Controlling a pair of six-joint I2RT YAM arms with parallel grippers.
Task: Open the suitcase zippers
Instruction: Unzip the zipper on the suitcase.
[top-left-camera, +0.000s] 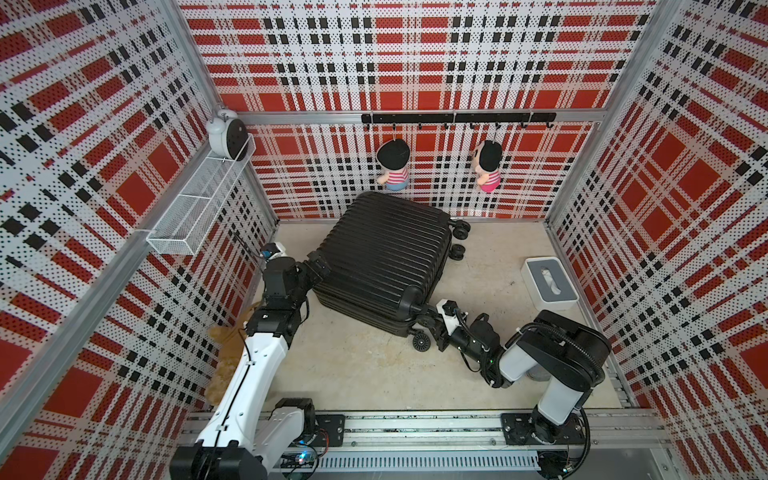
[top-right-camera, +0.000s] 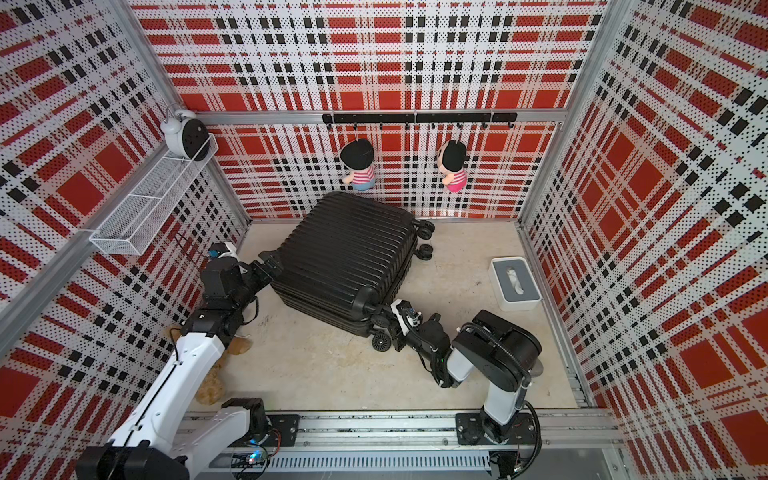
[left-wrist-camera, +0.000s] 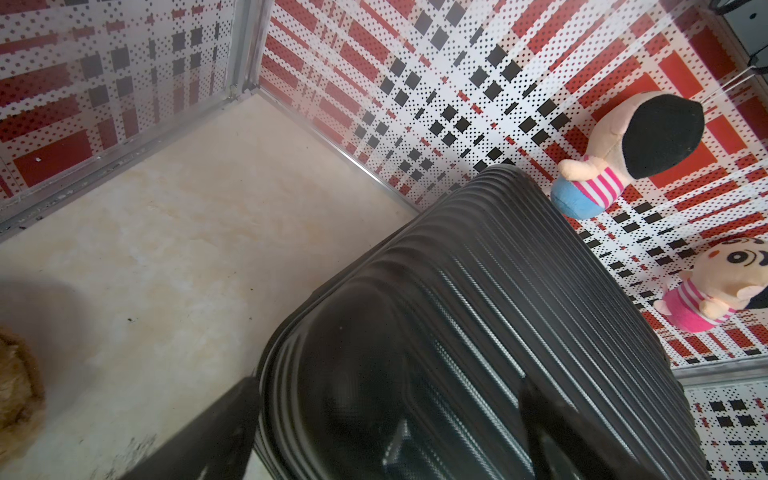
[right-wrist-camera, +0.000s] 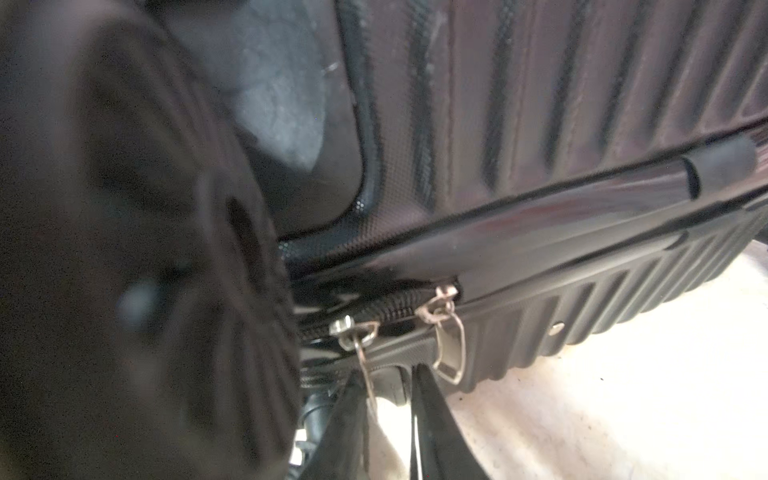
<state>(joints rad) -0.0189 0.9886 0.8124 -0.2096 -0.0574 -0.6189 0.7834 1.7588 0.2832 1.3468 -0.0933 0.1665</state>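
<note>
1. Right gripper (right-wrist-camera: 388, 374) jaws stand narrowly apart about thin metal zipper pull (right-wrist-camera: 362, 363); left gripper (top-left-camera: 319, 266) is spread wide.
2. Black ribbed hard-shell suitcase (top-left-camera: 386, 257) lies flat by beige tabletop's (top-left-camera: 353, 365) back edge.
3. Step judged: seizing pull. Next: clamp, drag it.

The ribbed black hard-shell suitcase (top-left-camera: 382, 257) lay centre-scene. A white-grey rectangular tissue box (top-left-camera: 552, 286) sat to its right, well apart.

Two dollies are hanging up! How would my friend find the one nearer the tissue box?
Find the black hook rail on the back wall. Two striped-shirt dolls hang from it. Yours is the pink-shorts doll; the other doll wears blue.
</note>
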